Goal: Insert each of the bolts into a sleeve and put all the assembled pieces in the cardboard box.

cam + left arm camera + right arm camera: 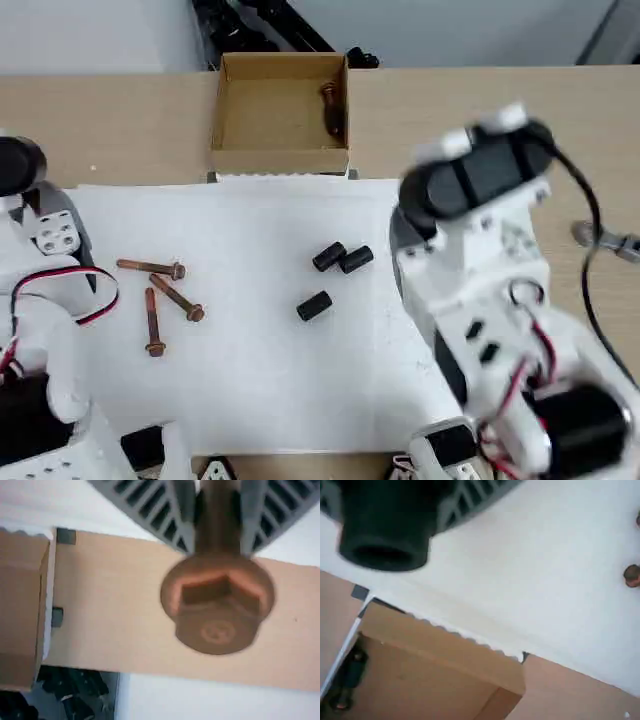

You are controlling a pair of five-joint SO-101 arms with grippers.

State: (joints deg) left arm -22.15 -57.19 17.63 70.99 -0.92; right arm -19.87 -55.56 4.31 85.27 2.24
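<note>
Bolt (217,605), copper and flange-headed, is clamped in the left end effector (217,510), black hollow sleeve (385,535) in the right end effector (390,495), left arm (45,330) at eight o'clock, right arm (490,290) at four.

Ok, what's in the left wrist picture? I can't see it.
The left gripper holds a copper bolt, its hex head facing the camera. Behind it lie the wooden table and part of the cardboard box.

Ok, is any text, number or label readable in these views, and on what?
None readable.
The bolt in the left gripper has a stamped mark on its head, too blurred to read.
The cardboard box, loose sleeves and white sheet carry no visible print.
</note>
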